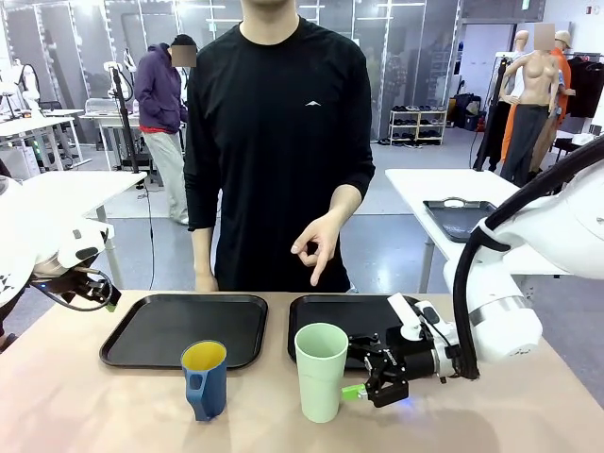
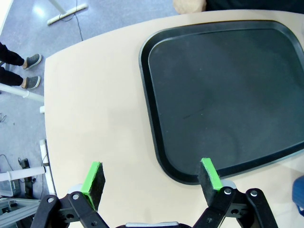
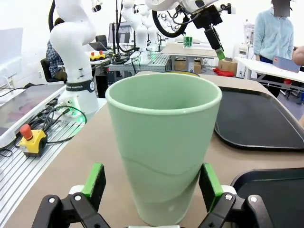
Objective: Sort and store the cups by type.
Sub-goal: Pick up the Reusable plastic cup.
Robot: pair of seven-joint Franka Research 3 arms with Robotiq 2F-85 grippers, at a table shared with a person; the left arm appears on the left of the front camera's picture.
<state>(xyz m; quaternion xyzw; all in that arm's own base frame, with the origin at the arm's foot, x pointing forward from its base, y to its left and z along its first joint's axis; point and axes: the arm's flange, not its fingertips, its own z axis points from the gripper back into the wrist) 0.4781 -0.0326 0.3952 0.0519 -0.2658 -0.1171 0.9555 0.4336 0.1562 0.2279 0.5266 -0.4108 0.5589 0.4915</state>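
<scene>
right gripper (image 3: 152, 183) wide around mint tumbler (image 3: 164, 142)

Tall pale mint-green plastic tumbler (image 1: 321, 371) and shorter dark blue plastic mug (image 1: 205, 378), yellow inside, stand upright near the table's near edge. Behind them: left black plastic tray (image 1: 142, 330), right black plastic tray (image 1: 363, 311). Right gripper (image 1: 357, 368), jaws apart, sits just beside the tumbler. Left gripper (image 1: 99, 293) hovers at the left edge.
</scene>
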